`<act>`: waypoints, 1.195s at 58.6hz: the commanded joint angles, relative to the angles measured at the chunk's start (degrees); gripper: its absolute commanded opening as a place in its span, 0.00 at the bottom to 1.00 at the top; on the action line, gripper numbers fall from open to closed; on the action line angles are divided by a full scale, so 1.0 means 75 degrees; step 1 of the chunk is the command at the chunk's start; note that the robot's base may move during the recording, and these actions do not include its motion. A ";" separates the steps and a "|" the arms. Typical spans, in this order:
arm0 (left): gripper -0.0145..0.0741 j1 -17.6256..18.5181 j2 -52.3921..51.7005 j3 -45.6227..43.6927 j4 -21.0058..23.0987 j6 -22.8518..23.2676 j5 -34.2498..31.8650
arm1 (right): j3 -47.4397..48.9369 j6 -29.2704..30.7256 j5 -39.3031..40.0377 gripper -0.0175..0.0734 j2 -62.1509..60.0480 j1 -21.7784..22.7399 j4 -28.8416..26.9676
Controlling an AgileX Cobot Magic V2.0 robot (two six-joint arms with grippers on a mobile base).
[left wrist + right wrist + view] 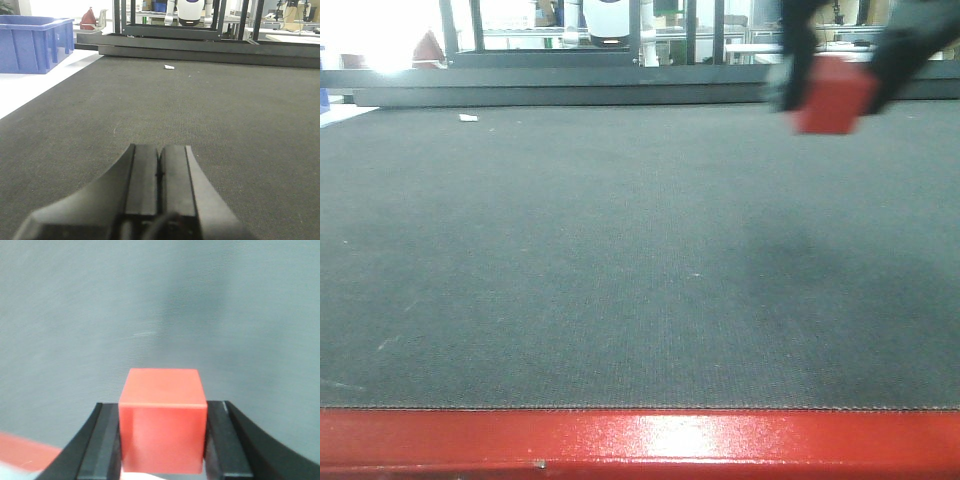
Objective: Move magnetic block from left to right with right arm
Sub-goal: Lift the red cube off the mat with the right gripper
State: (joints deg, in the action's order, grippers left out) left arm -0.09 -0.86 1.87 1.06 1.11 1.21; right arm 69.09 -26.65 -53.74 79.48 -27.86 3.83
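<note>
I'm watching the right tool (842,68) gripping the block (162,420), one black finger pressing on each of two opposite side faces. From the right wrist view the block is showing as a plain bright-red cube with smooth matte faces and crisp edges. Its top face is looking a shade lighter than the face turned toward the camera, and I'm not making out any markings on it. The fingers (97,445) are curving up on both sides of it, with only a smaller part of the cube sticking out beyond them.

In the front view the block is hanging in the air above the counter (570,280), over its far right part, not touching the dark grey mat. It is appearing blurred there, so I'm not reading fine detail from that camera. A faint darker patch is lying on the mat below it.

The left tool (159,170) is sitting well above the counter with its two fingers pressed together and nothing between them. A small white scrap (169,67) is lying on the far part of the mat, and a blue bin (30,42) is standing off the counter's left side.
</note>
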 commanded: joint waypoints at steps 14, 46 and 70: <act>0.03 0.0021 -0.0078 0.0053 0.0027 0.0014 -0.0600 | -0.1946 0.2878 0.2124 0.40 -0.2394 0.2150 -0.0612; 0.03 0.0021 -0.0078 0.0053 0.0027 0.0014 -0.0600 | -0.4816 0.3493 0.4362 0.40 -0.5406 0.3507 -0.0845; 0.03 0.0021 -0.0078 0.0053 0.0027 0.0014 -0.0600 | -0.5941 0.3493 0.4356 0.40 -0.8471 0.3507 -0.0839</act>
State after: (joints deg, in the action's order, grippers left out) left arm -0.09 -0.86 1.87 1.06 1.11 1.21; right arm 23.69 -1.11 -26.11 19.66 -1.94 -3.01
